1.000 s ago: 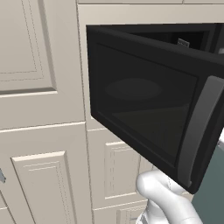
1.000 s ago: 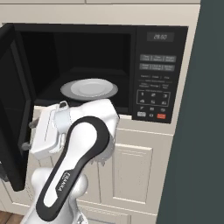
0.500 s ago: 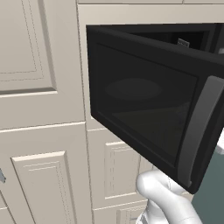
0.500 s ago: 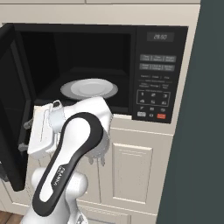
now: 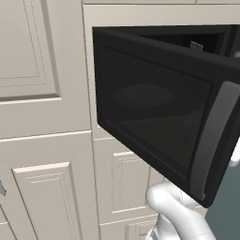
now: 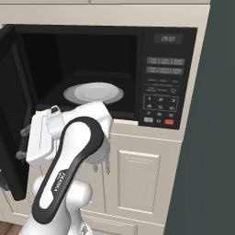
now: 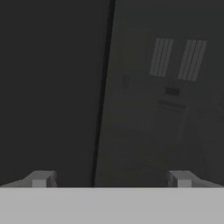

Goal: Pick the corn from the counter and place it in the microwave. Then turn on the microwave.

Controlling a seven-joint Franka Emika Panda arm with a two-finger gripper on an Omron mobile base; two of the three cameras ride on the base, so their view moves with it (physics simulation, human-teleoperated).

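The microwave [image 6: 114, 73] stands open, its black door [image 5: 154, 122] with the curved grey handle [image 5: 213, 140] swung out to the left. A white plate [image 6: 93, 93] lies inside with nothing on it. My gripper [image 6: 22, 143] hangs low at the front left of the opening, close to the inner face of the door. In the hand view the gripper [image 7: 111, 179] is open, its fingertips [image 7: 40, 179] wide apart with nothing between them, facing the door's dark glass. The corn and the counter are out of view.
The keypad [image 6: 163, 98] with its red button [image 6: 169, 122] is to the right of the cavity. Cream panelled cabinet doors [image 5: 44, 70] surround the microwave. A dark teal wall [image 6: 206, 137] closes off the right side.
The hand has swung a little to the left toward the open door, and the forearm has turned with it. The jaws stay open.
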